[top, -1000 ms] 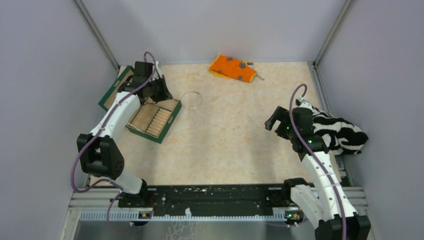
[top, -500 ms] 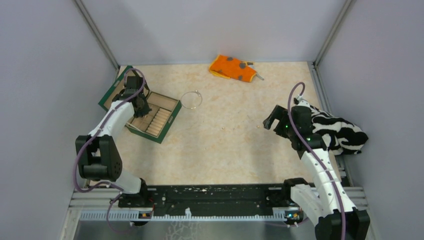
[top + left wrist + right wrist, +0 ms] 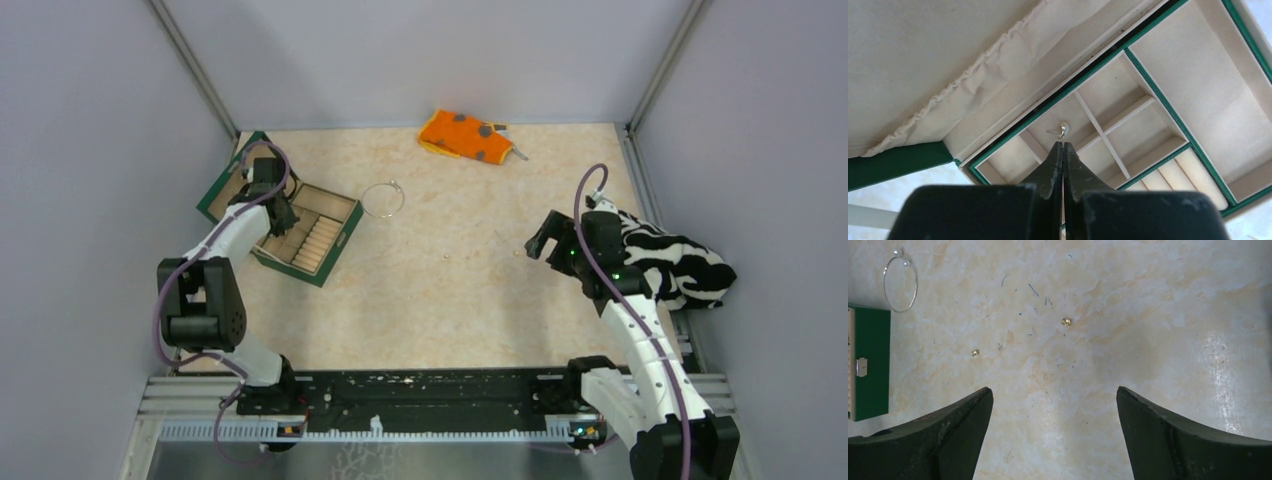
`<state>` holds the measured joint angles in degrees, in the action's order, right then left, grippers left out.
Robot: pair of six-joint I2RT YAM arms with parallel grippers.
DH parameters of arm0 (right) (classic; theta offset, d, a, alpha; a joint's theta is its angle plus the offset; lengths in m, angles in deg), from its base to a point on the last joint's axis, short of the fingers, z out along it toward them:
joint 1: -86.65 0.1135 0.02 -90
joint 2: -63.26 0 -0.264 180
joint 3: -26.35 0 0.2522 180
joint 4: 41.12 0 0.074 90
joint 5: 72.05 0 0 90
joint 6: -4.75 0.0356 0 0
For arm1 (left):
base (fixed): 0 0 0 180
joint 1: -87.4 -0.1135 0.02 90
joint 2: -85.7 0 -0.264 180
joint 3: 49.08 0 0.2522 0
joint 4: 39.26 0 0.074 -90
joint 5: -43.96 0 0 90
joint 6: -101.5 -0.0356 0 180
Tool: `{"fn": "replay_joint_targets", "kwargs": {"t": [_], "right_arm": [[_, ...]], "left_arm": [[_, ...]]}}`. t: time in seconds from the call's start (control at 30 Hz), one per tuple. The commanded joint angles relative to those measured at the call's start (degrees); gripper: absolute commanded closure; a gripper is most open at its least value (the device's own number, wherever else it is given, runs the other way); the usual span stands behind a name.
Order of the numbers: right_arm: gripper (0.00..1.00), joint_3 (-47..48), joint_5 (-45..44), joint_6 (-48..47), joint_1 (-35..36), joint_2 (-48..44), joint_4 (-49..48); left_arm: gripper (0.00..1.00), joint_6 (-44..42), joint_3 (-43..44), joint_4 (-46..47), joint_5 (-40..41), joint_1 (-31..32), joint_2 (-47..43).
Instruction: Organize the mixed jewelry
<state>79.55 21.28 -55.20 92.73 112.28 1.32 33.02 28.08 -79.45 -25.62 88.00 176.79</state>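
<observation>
Marbled table (image 3: 1158,310); thin silvery round wire bangle (image 3: 916,285); tiny gold piece (image 3: 1066,321) apart.

High camera looks down across the whole worktop (image 3: 450,290). Left wrist camera sits close, peering into the green jewelry box (image 3: 1198,85). Right wrist camera looks down at a slant, sharing the wire bangle (image 3: 916,284) with the overhead view.
</observation>
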Motion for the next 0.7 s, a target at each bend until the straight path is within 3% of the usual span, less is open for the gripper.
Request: {"fn": "replay_joint_targets", "kwargs": {"t": [0.0, 0.1, 0.33, 0.5, 0.67], "right_arm": [[0.07, 1.5, 0.7, -0.2, -0.3, 0.2, -2.7], [0.07, 1.3, 0.9, 0.0, -0.4, 0.1, -2.8], [0.07, 1.3, 0.9, 0.0, -0.3, -0.3, -2.6], [0.08, 1.7, 0.8, 0.0, -0.4, -0.4, -2.4], [0.09, 1.6, 1.2, 0.1, -0.2, -0.3, -3.1]], "left_arm": [[1.00, 1.7, -0.3, 3.3, 3.3, -0.2, 1.8], [0.97, 2.6, 0.9, 1.8, 5.2, -0.2, 3.4], [0.61, 3.4, 1.4, 0.9, 5.7, -0.2, 3.6], [0.60, 2.5, 6.1, -5.1, 2.7, -0.1, 1.3], [0.56, -0.7, 7.4, -8.1, 5.4, 7.7, -7.2]]}}
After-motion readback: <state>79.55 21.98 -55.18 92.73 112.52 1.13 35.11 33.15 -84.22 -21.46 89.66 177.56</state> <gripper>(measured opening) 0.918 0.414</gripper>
